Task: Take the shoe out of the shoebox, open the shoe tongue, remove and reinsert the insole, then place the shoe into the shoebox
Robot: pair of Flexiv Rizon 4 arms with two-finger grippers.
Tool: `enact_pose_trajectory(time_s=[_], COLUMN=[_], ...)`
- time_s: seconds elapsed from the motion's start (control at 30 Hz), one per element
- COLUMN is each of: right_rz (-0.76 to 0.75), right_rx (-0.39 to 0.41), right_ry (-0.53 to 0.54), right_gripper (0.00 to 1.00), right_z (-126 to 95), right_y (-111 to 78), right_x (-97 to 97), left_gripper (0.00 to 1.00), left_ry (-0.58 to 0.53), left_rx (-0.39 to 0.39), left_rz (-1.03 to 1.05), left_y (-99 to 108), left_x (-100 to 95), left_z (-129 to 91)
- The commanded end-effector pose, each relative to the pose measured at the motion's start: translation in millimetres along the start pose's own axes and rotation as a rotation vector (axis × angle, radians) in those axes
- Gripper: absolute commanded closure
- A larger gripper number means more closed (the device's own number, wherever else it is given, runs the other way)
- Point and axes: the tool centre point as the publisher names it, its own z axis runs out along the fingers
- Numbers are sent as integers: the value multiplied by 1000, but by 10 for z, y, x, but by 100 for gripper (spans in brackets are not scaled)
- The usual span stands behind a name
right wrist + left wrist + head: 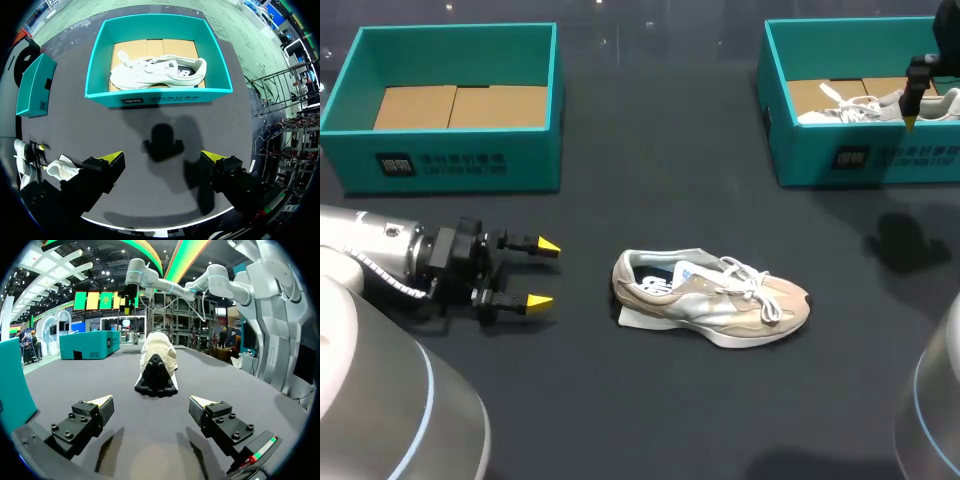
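The right gripper [912, 112] is cut off at the upper right of the head view, so only one yellow tip shows there. Its wrist view shows it wide open, holding nothing. A second shoe [157, 71] lies in the box [95, 65] ahead of it, half hidden by the wall in the head view. The shoe [710, 298] lies mid-desk [650, 400], heel toward the left gripper [544, 273], which is wide open, near it and not touching
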Motion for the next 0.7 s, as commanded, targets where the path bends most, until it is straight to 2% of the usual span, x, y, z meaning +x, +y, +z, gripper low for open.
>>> enact_pose_trajectory(time_s=[0.03,0.37,0.7], right_rz=[0,0,0], right_rx=[0,0,0], right_ry=[0,0,0], right_gripper=[0,0,0], right_z=[2,2,2], right_y=[-4,-4,-4], right_x=[1,1,1], left_gripper=[0,0,0], left_ry=[0,-3,14], left_rx=[-3,-3,-9], left_rz=[-2,0,4], left_y=[30,32,-10], left_x=[-6,26,45], left_z=[8,125,373])
